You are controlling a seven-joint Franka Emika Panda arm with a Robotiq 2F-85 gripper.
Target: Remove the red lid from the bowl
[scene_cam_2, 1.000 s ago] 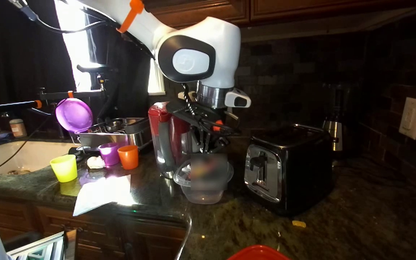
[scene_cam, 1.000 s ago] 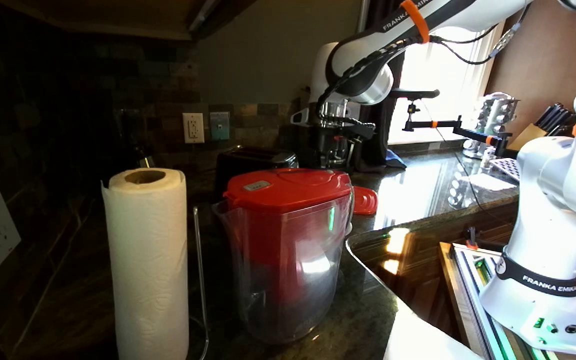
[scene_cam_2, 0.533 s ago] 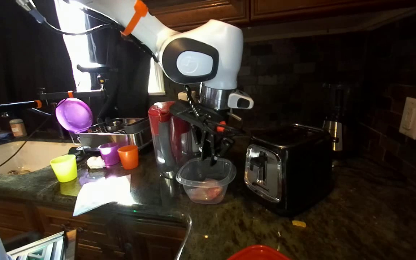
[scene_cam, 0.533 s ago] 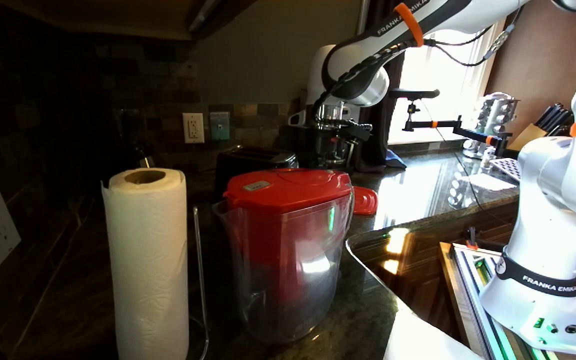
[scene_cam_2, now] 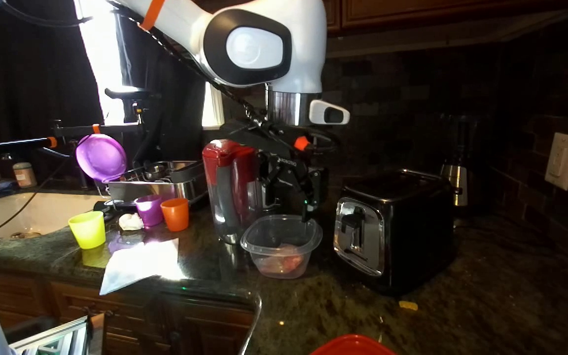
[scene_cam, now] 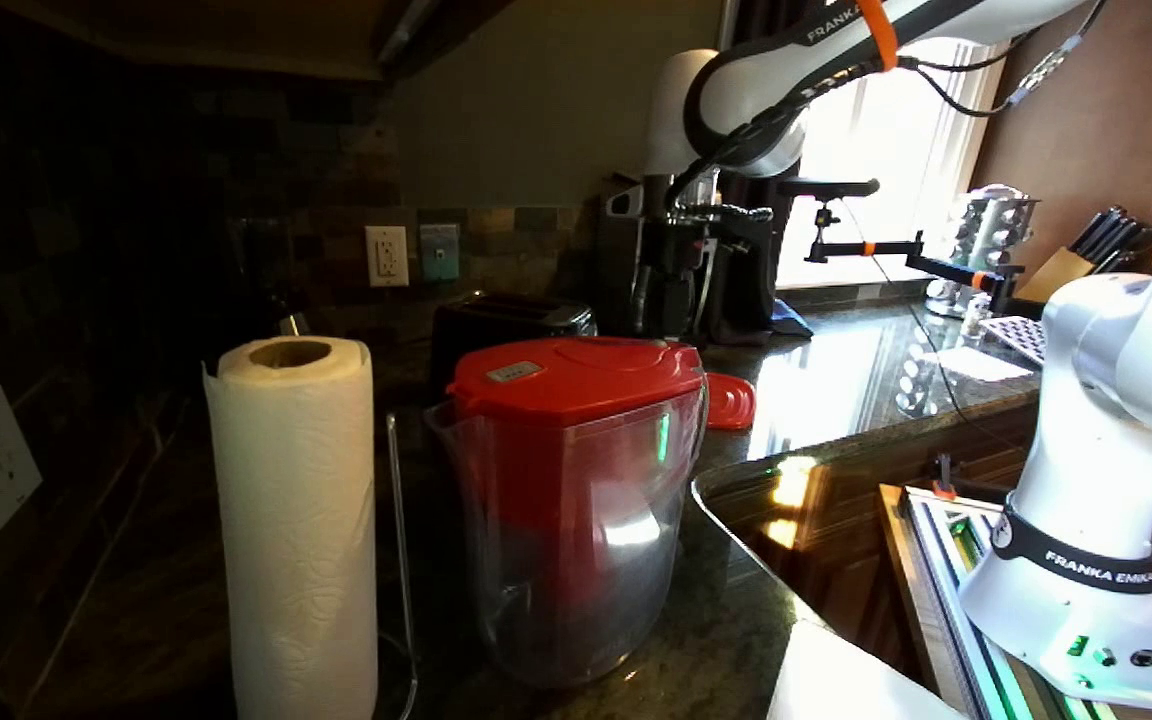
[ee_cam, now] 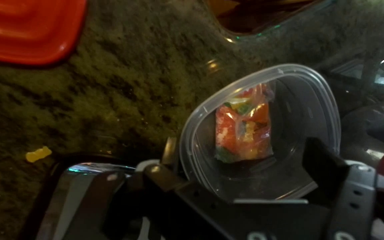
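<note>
The clear plastic bowl (scene_cam_2: 252,244) stands upright on the counter with its mouth uncovered; a packet of colourful gummies (scene_cam_2: 286,261) lies inside. The red lid (ee_cam: 28,30) rests flat on the counter, apart from the bowl; it also shows as a red lid (scene_cam: 731,402) past the pitcher and a red lid (scene_cam_2: 353,345) at the bottom edge. My gripper (scene_cam_2: 288,207) hangs over the bowl, fingers spread, nothing between them. From the wrist, the open gripper (ee_cam: 244,151) straddles the bowl (ee_cam: 195,120). The pitcher hides the bowl in an exterior view.
A black toaster (scene_cam_2: 395,231) stands close beside the bowl, and a red and grey appliance (scene_cam_2: 230,192) behind it. A pitcher with a red top (scene_cam: 576,500) and a paper towel roll (scene_cam: 296,530) stand nearby. A yellow gummy (scene_cam_2: 408,305) lies on the counter.
The fingers have spread wide and the gripper has risen from the bowl's mouth. One second ago a blurred patch covered the area below them; the packet now lies in the bowl.
</note>
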